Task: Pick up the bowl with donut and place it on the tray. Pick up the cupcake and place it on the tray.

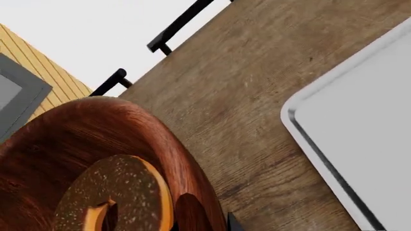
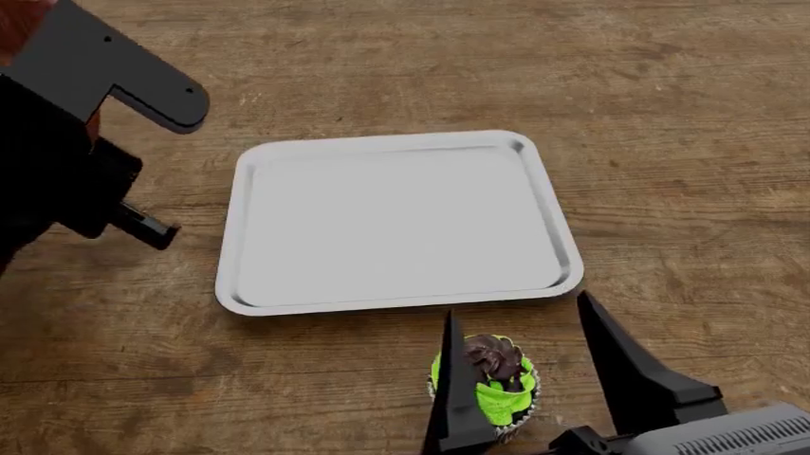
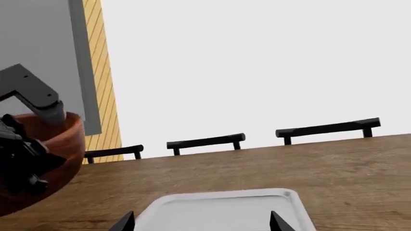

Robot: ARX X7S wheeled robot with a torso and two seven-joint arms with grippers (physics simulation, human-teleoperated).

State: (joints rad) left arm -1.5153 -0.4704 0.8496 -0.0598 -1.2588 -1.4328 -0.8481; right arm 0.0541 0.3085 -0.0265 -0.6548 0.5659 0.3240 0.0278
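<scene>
While the left claw (image 3: 29,159) grips the bowl (image 1: 96,144), the right claw (image 2: 525,379) gapes around the cupcake (image 2: 487,384).

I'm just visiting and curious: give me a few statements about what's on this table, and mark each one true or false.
1. The tray has nothing on it. True.
2. The donut lies on the tray. False: it sits in the bowl, held off the table by the left gripper.
3. The cupcake stands between the open fingers of the right gripper. True.
4. The cupcake's frosting is pink. False: it is green.
</scene>
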